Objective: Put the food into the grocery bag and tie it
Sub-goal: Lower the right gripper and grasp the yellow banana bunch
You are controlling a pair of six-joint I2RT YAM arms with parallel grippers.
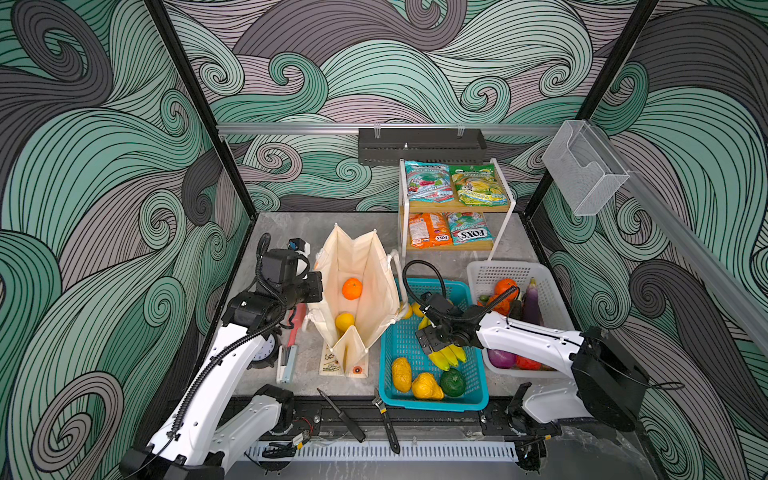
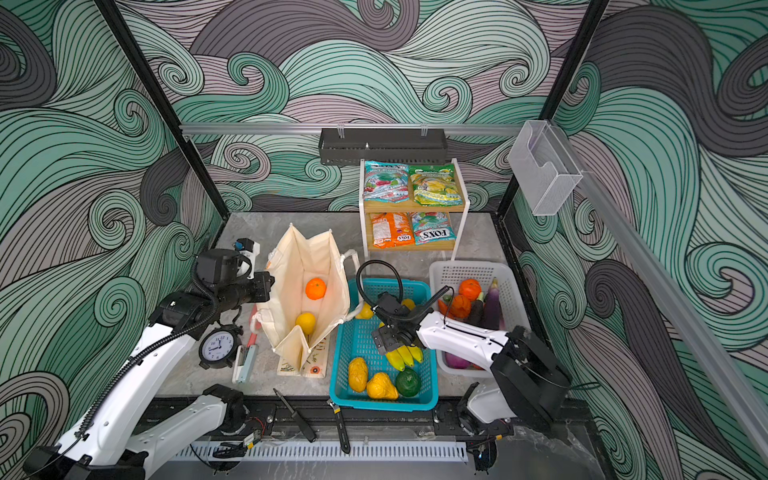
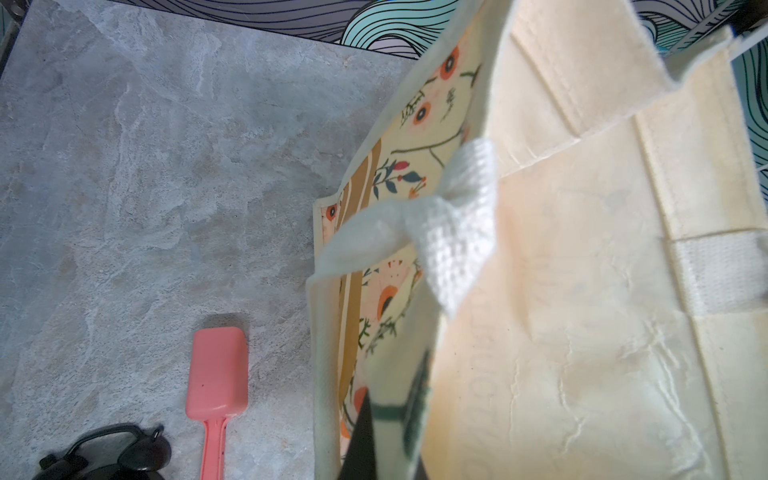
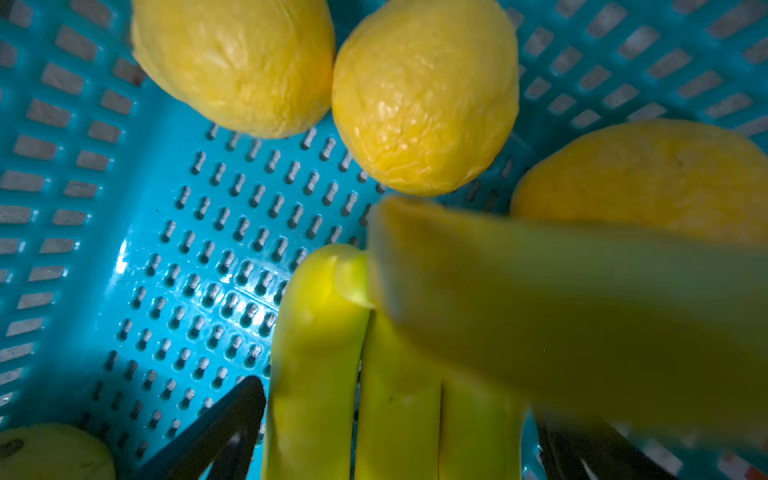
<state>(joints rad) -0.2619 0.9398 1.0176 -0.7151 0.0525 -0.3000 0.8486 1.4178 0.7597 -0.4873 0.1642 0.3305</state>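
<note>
Banana bunch (image 1: 448,358) points frontward between spread right jaws; left jaws pinch grocery bag (image 1: 374,266).

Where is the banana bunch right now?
In both top views the banana bunch lies in the teal basket, right of the grocery bag, under the right gripper.

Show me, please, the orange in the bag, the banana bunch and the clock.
orange (image 1: 352,288): in a top view, peel centre.
banana bunch (image 1: 446,359): in a top view, middle banana.
clock (image 2: 217,345): in a top view, dial.
</note>
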